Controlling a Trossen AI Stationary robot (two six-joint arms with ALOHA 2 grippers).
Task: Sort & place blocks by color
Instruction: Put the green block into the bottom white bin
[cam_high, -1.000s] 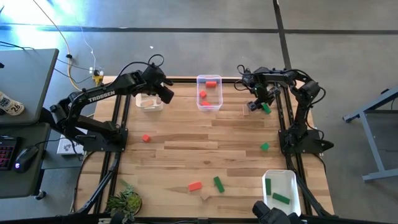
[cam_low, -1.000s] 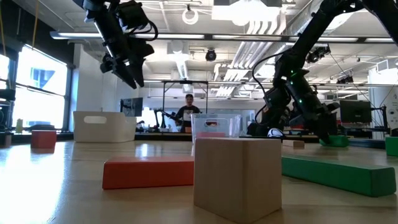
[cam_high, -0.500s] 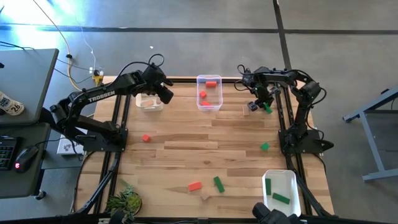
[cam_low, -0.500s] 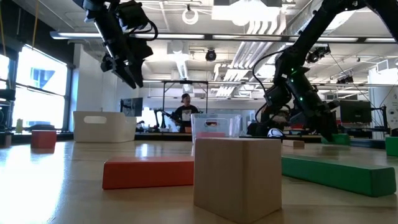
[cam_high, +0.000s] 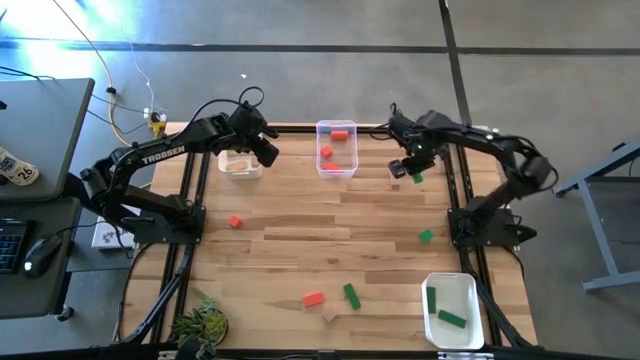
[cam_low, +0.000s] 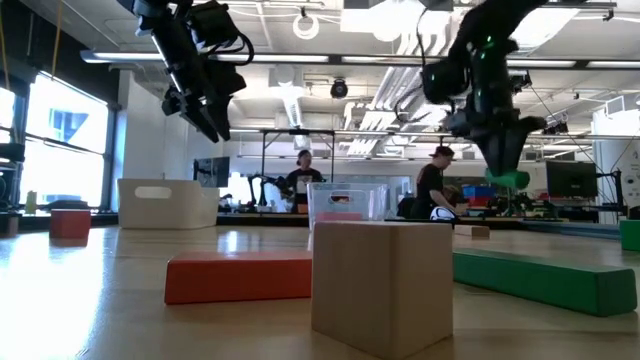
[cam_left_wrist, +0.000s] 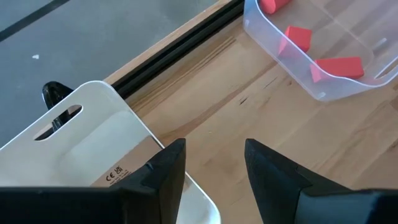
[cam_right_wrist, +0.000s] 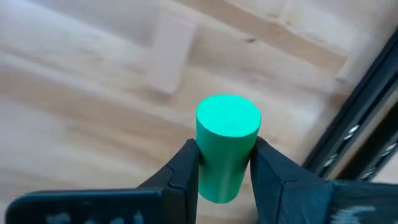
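Setting: pale plank wooden worktop (cam_high: 300, 225) framed by black rails, an open workshop room behind it with two people standing far off.
Step in hand: right pincer (cam_right_wrist: 225, 163) pinches a short green wooden cylinder (cam_right_wrist: 227, 143) and holds it lifted clear of the worktop near the far right corner, seen also from above (cam_high: 416, 176).
Target, as I judge: white rectangular plastic bin (cam_high: 449, 310) at the near right corner, already holding two green bars.
How to do it well: carry high enough to pass over the bin's wall, keep the cylinder square between the fingers, stop above a bare part of the bin, lower, then spread the fingers.
Watch for: round sides may slip or roll; a small pale wooden block (cam_right_wrist: 168, 57) lies on the boards just beneath.
Left pincer (cam_left_wrist: 214, 168): spread, holding nothing, hovering over the white handled bin (cam_left_wrist: 81, 149) near the far left corner.
Clear plastic bin (cam_high: 337, 148): far edge, middle, holds red blocks (cam_left_wrist: 339, 65).
Loose blocks: a red, a green and a pale one lie close together by the near edge (cam_high: 314, 299).
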